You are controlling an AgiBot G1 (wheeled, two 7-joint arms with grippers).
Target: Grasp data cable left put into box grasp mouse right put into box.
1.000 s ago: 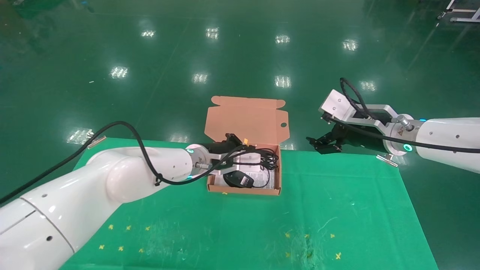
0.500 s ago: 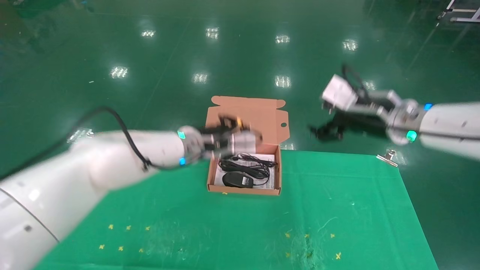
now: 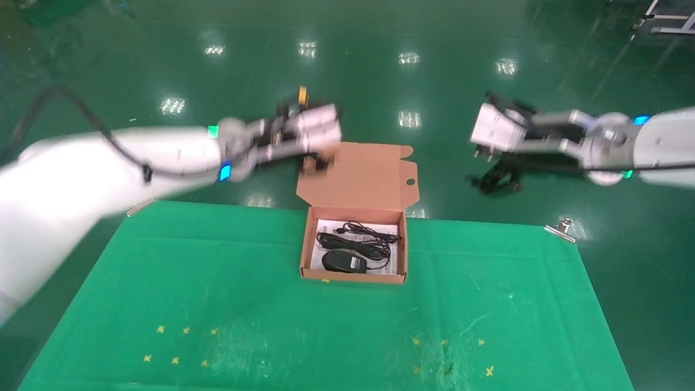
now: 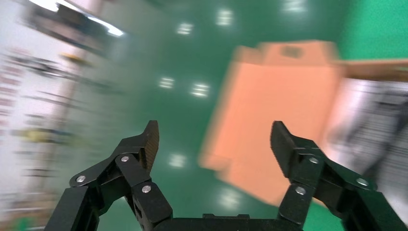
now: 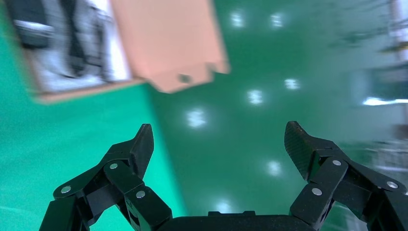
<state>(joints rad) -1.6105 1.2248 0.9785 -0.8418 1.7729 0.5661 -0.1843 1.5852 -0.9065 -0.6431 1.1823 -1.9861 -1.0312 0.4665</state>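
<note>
A: Where do the task's things lie?

B: The box (image 3: 353, 255) sits open on the green surface (image 3: 271, 326), toward its far edge, its flap lid (image 3: 358, 176) standing up behind. Inside, on the white leaflet, the mouse (image 3: 343, 262) lies near the front wall, and the data cable (image 3: 358, 239) lies just behind it, toward the flap. Both are inside the box walls.

A: And the left gripper?

B: The left gripper (image 4: 211, 144) is raised above and beyond the flap's left corner, well apart from the cable. Its jaws stand wide apart with nothing between them; past them the left wrist view shows the salmon flap and the floor.

A: The right one?

B: The right gripper (image 5: 219, 142) hangs off the far right of the surface, over the floor, well apart from the mouse. Its jaws also gape wide and hold nothing; the box shows off to one side in its wrist view.
</note>
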